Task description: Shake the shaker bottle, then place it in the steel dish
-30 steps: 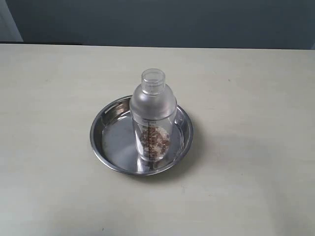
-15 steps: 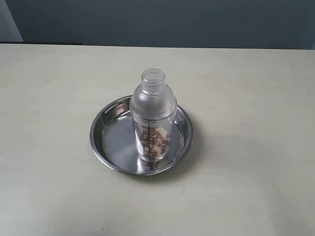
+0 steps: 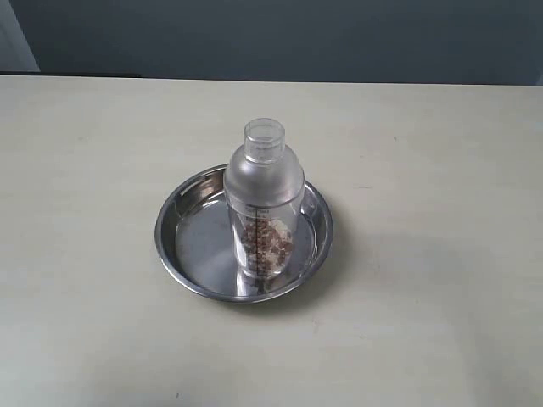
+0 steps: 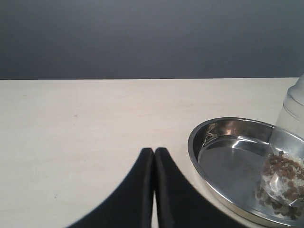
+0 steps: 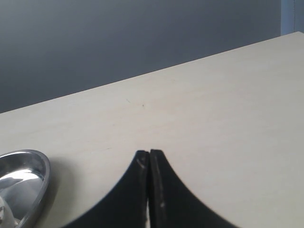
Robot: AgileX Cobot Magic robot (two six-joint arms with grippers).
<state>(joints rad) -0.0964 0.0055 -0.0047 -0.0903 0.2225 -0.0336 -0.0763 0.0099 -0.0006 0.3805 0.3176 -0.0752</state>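
Observation:
The shaker bottle [image 3: 264, 199] stands upright inside the steel dish [image 3: 174, 222] at the middle of the table, brown pellets at its base. In the left wrist view the steel dish [image 4: 223, 156] lies to the right, with the shaker bottle [image 4: 285, 171] cut off at the frame's edge. My left gripper [image 4: 154, 151] is shut and holds nothing, above the table and well short of the dish. My right gripper [image 5: 149, 152] is shut and holds nothing, apart from the steel dish [image 5: 38, 183], only an edge of which shows. Neither gripper appears in the exterior view.
The pale table [image 3: 441, 153] stretches around the dish. A dark wall [image 3: 280, 38] runs behind the table's far edge.

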